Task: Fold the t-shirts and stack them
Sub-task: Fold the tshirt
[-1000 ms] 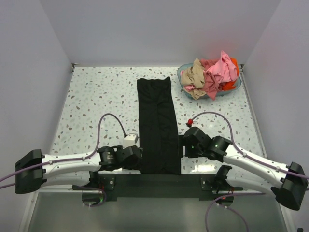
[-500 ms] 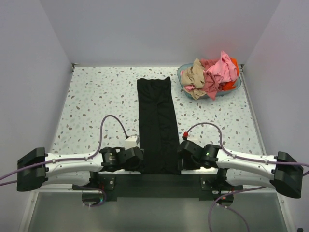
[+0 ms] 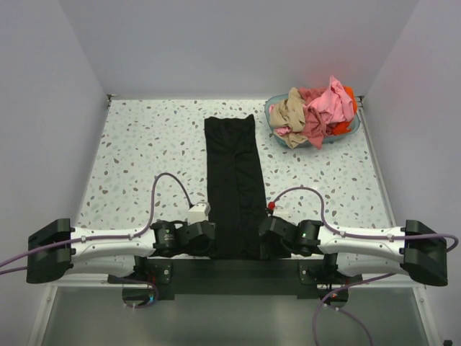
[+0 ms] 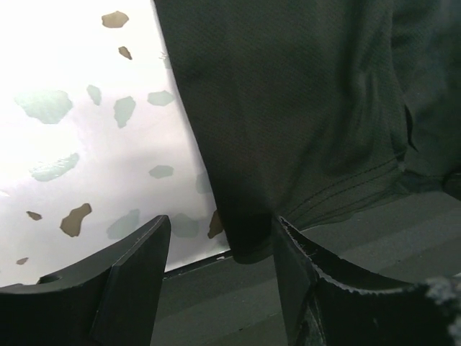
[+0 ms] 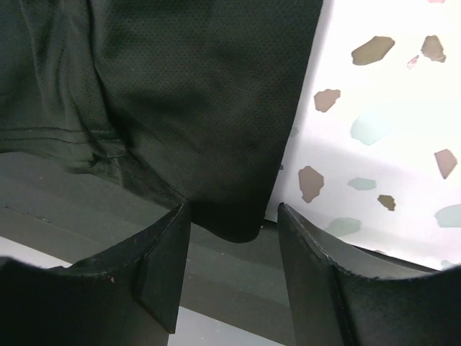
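1. One black shirt [image 3: 234, 173] lies as a long strip down the middle of the counter [image 3: 144, 158].
2. Two claws, the left claw [image 4: 222, 229] and the right claw [image 5: 234, 213], are both spread apart, each straddling a near corner of it.
3. One basket [image 3: 269, 112], far right, holds pink, tan and orange shirts [image 3: 317, 108] in a heap too tangled to count.

My table [image 3: 144, 144] is white, flecked brown and grey; a teal basket [image 3: 268, 109] sits in its far right corner; pale walls [image 3: 238, 43] enclose it.
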Controlling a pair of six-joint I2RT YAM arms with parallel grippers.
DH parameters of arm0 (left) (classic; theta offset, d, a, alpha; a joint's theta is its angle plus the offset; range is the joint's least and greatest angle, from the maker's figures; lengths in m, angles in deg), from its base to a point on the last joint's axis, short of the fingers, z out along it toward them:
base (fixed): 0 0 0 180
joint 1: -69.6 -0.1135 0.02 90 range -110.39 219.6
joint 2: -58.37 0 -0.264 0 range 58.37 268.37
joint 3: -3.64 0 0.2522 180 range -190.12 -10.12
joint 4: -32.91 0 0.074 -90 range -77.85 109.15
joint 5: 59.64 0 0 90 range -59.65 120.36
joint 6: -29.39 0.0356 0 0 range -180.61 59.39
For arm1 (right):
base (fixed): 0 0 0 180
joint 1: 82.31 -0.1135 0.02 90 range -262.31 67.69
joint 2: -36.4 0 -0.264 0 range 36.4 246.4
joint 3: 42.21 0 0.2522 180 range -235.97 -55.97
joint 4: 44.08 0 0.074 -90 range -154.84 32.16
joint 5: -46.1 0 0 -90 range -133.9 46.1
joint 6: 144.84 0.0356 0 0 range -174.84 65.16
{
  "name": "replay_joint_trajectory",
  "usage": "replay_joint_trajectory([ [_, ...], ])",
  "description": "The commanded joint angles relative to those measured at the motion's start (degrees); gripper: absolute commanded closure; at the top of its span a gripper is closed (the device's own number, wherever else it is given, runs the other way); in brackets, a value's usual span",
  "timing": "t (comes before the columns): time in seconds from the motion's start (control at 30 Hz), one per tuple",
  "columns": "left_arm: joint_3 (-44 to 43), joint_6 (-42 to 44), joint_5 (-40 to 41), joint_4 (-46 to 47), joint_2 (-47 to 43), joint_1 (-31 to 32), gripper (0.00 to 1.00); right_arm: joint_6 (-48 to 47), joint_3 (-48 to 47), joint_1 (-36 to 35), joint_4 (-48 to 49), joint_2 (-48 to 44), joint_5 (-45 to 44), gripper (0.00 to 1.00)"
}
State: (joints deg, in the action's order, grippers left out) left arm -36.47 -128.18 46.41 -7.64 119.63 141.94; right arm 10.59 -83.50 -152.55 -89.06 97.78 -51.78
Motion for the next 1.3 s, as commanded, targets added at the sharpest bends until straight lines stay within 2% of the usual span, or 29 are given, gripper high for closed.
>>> replay_joint_trajectory([
  [0.0,0.5,-2.0,-0.6,2.1,0.7,1.0,0.38,2.4,0.3,-1.0,1.3,0.7,-1.2,0.45],
  [0.17,1.0,-3.4,-1.4,2.2,0.7,2.0,0.47,2.9,0.3,-1.6,2.0,0.9,-1.3,0.48],
  [0.53,1.8,-5.8,-1.6,1.8,0.4,3.9,0.60,4.1,-0.3,-3.0,1.8,3.2,-1.8,0.55],
  [0.73,1.9,-6.6,-1.6,2.6,1.4,4.5,0.70,4.3,-0.2,-3.1,0.7,2.7,-2.5,0.61],
  [0.93,2.0,-7.7,-1.3,2.6,1.5,4.6,0.90,4.6,0.0,-3.1,0.1,1.6,-3.4,0.73],
  [1.0,2.1,-8.0,-0.9,2.4,1.3,4.6,1.00,4.6,-0.4,-3.1,-0.5,0.9,-3.8,0.79],
  [1.1,1.9,-8.8,-0.2,2.0,0.8,4.6,1.00,4.1,-1.6,-3.2,-1.8,0.6,-4.9,0.89],
  [1.13,1.7,-9.1,0.2,2.0,0.5,4.7,1.00,3.9,-2.0,-3.1,-2.3,0.3,-5.3,0.97],
  [1.17,1.5,-9.2,0.5,1.9,0.1,4.6,1.00,3.7,-2.5,-3.1,-3.2,0.1,-5.9,1.00],
  [1.27,-0.5,-9.6,2.3,0.4,-1.5,4.6,1.00,2.7,-5.0,-3.1,-5.4,0.1,-7.9,1.00],
])
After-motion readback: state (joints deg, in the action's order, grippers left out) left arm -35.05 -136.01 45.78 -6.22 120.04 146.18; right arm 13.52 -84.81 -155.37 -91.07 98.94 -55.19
